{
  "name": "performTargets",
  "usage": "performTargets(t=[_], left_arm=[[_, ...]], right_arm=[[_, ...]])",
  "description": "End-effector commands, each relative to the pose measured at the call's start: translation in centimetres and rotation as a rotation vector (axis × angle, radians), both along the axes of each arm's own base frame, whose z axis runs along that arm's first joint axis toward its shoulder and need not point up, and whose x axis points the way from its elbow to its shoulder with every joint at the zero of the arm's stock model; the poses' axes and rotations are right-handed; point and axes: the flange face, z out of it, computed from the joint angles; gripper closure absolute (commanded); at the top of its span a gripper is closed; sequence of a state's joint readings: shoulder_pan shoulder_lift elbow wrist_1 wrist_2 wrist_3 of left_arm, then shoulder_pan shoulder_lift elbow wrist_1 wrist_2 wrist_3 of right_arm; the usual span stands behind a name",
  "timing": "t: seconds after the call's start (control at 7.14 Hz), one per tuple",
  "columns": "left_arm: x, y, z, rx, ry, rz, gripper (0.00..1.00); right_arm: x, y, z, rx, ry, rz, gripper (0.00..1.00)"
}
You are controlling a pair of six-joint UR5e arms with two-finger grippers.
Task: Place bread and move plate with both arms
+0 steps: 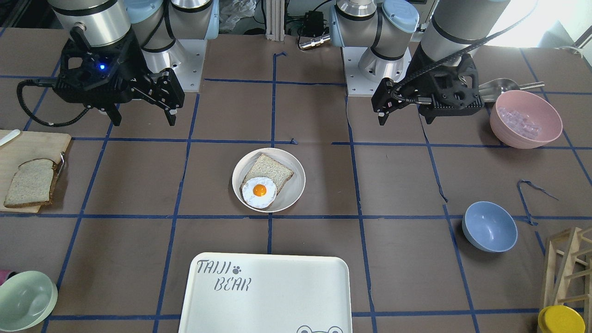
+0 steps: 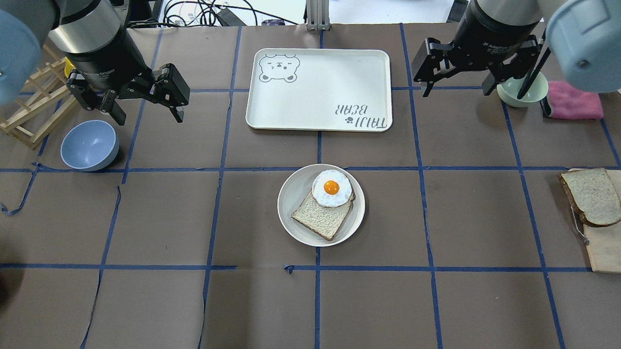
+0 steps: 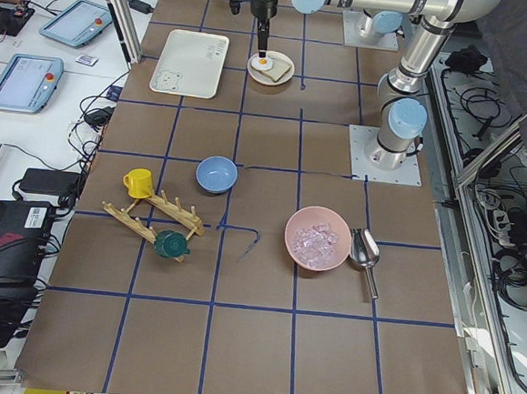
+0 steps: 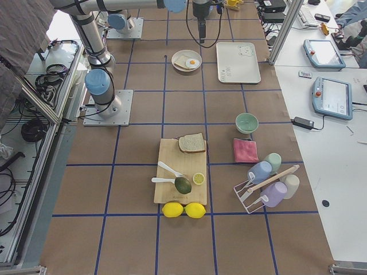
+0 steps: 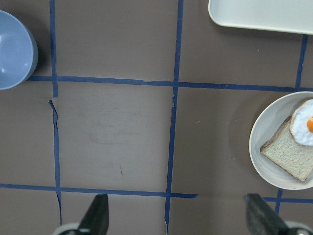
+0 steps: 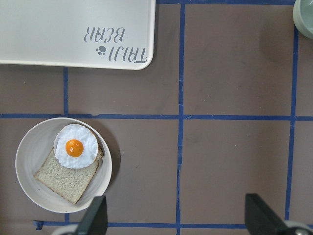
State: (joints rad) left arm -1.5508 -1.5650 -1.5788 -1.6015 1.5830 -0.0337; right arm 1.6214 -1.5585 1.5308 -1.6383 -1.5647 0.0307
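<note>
The left gripper (image 2: 148,113) hangs above the table with its fingers spread wide and nothing between them. The right gripper (image 2: 462,88) is the same, wide apart and empty. Both are raised well clear of the plate (image 2: 295,194), which sits between them at the table's middle.

The plate carries a second slice (image 2: 319,216) with a fried egg (image 2: 331,187) lying on its far corner. The bread (image 2: 593,195) is well apart from it, flat on a wooden cutting board (image 2: 613,247) at the robot's right edge.

Beyond the plate lies the white "TAIJI BEAR" tray (image 2: 318,87). A blue bowl (image 2: 89,145) and a wooden rack (image 2: 21,114) sit near the left gripper. A green bowl (image 2: 520,94) and a pink cloth (image 2: 574,101) sit on the right gripper's side, the bowl partly hidden behind that gripper in the overhead view. A pink bowl (image 1: 526,119) stands by the left arm's base.

The table (image 2: 465,314) is covered in brown paper marked with a grid of blue tape, which is peeling in places. Beside it are white benches with tablets and cables.
</note>
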Motion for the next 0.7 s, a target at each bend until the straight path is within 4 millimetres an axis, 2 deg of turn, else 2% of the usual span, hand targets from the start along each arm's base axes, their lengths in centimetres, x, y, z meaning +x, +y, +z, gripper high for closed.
performTargets(t=[0.0,0.56], left_arm=[[0.00,0.02,-0.04,0.001,0.000,-0.003,0.00],[-0.12,0.05,0.26,-0.012,0.004,-0.006,0.00]], right_arm=[[0.00,0.00,0.00,0.000,0.000,0.000,0.00],[-0.15,-0.03,-0.02,0.002,0.000,-0.005,0.00]])
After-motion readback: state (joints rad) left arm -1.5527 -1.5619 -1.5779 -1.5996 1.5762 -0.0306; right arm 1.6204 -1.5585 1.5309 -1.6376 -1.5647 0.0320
